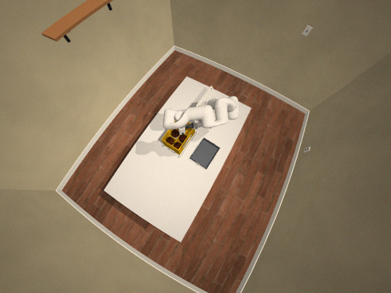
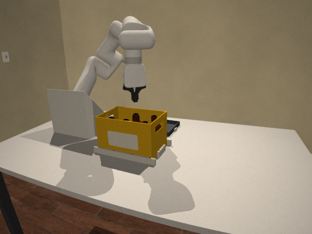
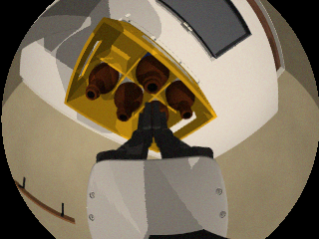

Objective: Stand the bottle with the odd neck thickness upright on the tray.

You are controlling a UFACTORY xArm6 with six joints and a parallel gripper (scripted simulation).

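The bench (image 2: 226, 161) is a white slab that carries the arm (image 2: 106, 57), the crate (image 2: 130, 133) and the tray (image 2: 172, 125). The arm rises from the far left of the bench and bends forward so that its wrist points straight down over the crate. The crate is yellow, open-topped, divided into cells, and seated on a pale base plate (image 2: 123, 156); a white label panel is on its near wall and a handle slot on its right wall. Brown bottles (image 3: 152, 76) stand upright in the cells with their mouths facing up; four are distinct in the wrist view, and the jaws cover the cell area nearest the camera, so what that cell holds cannot be determined. Which bottle has the different neck cannot be determined from any view; every visible bottle is in the crate. The tray is dark grey, flat and rectangular, lies on the bench just beside the crate on the side away from the exterior camera, and holds nothing. The gripper (image 2: 135, 99) hangs above the crate's rear half, apart from the bottle mouths below it. Its jaws are clenched fully, tip against tip, and grasp nothing.
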